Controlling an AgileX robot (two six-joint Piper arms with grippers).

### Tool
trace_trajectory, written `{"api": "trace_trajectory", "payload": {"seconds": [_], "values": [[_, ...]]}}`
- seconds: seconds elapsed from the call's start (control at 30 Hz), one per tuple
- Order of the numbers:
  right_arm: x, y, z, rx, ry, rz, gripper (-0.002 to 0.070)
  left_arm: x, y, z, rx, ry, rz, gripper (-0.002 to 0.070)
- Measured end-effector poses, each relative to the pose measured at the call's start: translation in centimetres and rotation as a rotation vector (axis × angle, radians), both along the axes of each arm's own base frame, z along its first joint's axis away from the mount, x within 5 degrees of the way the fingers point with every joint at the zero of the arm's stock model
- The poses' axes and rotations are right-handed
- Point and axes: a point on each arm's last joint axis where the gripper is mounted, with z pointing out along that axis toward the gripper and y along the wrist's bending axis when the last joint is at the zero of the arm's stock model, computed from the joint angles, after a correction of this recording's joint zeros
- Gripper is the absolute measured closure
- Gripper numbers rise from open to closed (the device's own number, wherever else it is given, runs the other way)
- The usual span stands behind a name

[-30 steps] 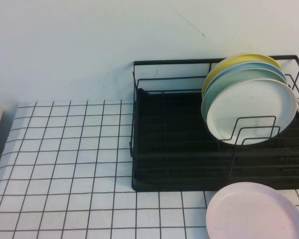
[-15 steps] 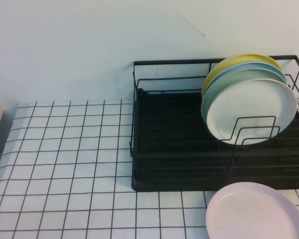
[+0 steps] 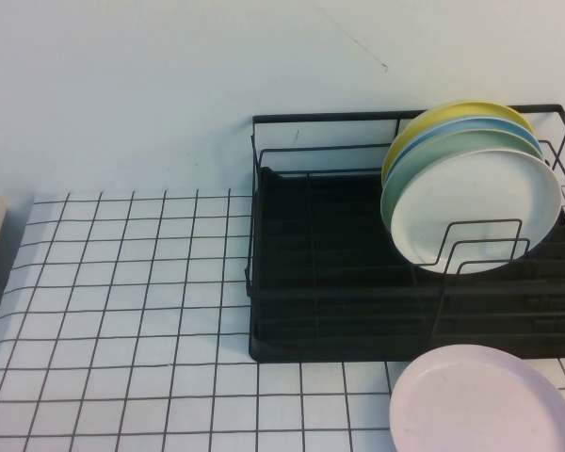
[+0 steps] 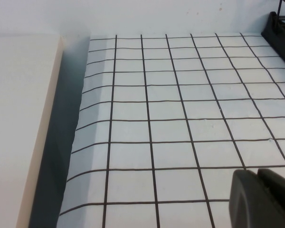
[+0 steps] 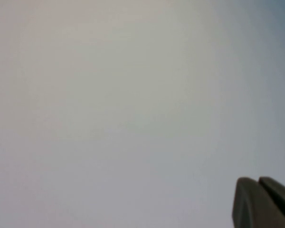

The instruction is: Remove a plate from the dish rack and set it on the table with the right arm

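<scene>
High view: white plate (image 3: 480, 212) stands on edge in dish rack (image 3: 377, 311), right side of frame; neither my arm shows. Left wrist view: my left gripper (image 4: 261, 197) pressed together over table (image 4: 180, 128). Right wrist view: my right gripper (image 5: 262, 199) pressed together, holds nothing, plate unseen.

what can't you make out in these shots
- Arms: neither shows in the high view. Each wrist view catches only its shut fingertips, left gripper over the table, right gripper.
- Right wrist view: a blank pale blur; what it faces is unclear.
- Dish rack: right end cut off by the frame edge.
- Rear plates: mostly hidden behind the white plate.
- Pink plate: clipped at the bottom edge.
</scene>
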Motion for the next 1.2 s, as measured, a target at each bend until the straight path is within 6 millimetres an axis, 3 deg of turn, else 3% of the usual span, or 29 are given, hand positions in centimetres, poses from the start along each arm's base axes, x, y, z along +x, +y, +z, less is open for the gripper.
{"api": "trace_trajectory", "payload": {"seconds": [0.13,0.4,0.6,0.8,1.0,1.1,1.2], "values": [[0.0,0.9,1.9,-0.057,0.09,0.083,0.068,0.0,0.0,0.0,0.004,0.0,-0.001,0.0678],[-0.9,3.2,8.8,-0.275,0.341,0.261,0.068,0.0,0.0,0.0,0.004,0.0,-0.001,0.0678],[2.4,4.5,12.5,-0.581,0.682,0.382,0.068,0.0,0.0,0.0,0.004,0.0,-0.001,0.0678],[8.5,5.4,10.6,-1.12,1.01,0.64,0.068,0.0,0.0,0.0,0.004,0.0,-0.001,0.0678],[14.9,5.8,7.7,-1.166,1.115,0.821,0.0673,0.0,0.0,0.0,0.004,0.0,-0.001,0.0678],[17.9,5.9,6.7,-1.185,1.128,0.881,0.0602,0.0,0.0,0.0,0.004,0.0,-0.001,0.0678],[21.1,6.1,6.3,-1.227,1.077,0.903,0.0446,0.0,0.0,0.0,0.004,0.0,-0.001,0.0678]]}}
